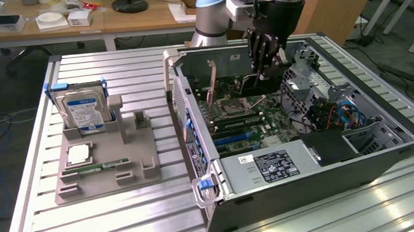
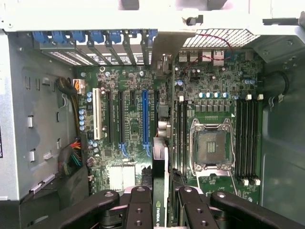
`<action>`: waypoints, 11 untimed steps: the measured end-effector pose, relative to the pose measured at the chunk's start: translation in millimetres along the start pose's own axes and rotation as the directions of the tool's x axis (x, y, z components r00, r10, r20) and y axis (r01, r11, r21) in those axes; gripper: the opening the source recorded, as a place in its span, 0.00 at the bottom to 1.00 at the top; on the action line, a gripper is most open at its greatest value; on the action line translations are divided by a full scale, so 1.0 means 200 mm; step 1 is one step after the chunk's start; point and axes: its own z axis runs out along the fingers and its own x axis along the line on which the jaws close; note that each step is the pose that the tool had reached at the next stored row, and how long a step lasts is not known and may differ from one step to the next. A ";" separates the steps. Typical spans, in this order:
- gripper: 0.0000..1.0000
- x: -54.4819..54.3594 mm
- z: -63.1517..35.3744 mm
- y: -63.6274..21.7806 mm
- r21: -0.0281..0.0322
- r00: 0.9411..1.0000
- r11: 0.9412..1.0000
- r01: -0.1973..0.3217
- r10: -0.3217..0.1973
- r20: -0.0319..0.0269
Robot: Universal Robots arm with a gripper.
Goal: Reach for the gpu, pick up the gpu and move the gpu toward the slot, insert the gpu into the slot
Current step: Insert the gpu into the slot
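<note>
The black fingers (image 2: 139, 207) pinch the gpu (image 2: 159, 181) edge-on, low inside the open computer case (image 1: 322, 184), over the green motherboard (image 2: 214, 86) and near the slot (image 2: 145, 117) but not seated: pickup done, insertion left.

Along the back runs a pale wooden desk (image 1: 129, 22), with white boxes (image 1: 52, 20) and a round black stand base (image 1: 130, 4) sitting on top. Up front, the worktop (image 1: 121, 67) is all ribbed silver metal slats, and bright light glares off it toward the exterior view's lower right. A wooden panel (image 1: 335, 11) stands behind on the exterior view's right. Beyond it is grey floor (image 1: 382, 43), dark cables (image 1: 406, 75) trailing across, and white table legs (image 1: 391, 6) in the far corner.
</note>
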 end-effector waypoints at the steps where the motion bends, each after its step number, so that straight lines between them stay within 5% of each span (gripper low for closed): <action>1: 0.26 0.00 0.000 0.000 0.000 1.000 1.000 0.000 0.000 0.000; 11: 0.26 0.00 0.009 0.000 0.000 1.000 1.000 0.000 0.000 0.000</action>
